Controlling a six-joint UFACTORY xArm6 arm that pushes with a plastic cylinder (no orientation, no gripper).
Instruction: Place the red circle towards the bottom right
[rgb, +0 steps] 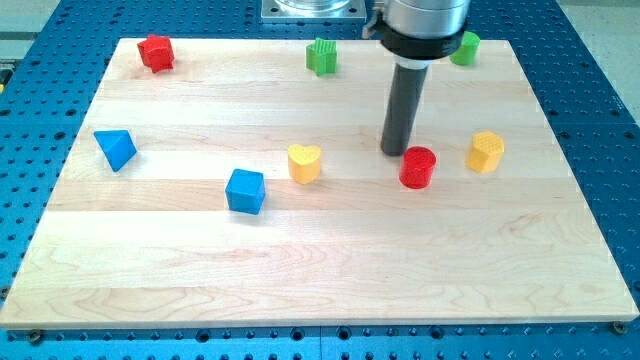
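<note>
The red circle is a short red cylinder standing right of the board's middle. My tip rests on the board just to the upper left of the red circle, touching or nearly touching it. The dark rod rises from the tip to the arm's black collar at the view's top.
A yellow block stands right of the red circle. A yellow heart and a blue cube lie to its left. A blue triangle is at left. A red block, a green block and another green block line the top edge.
</note>
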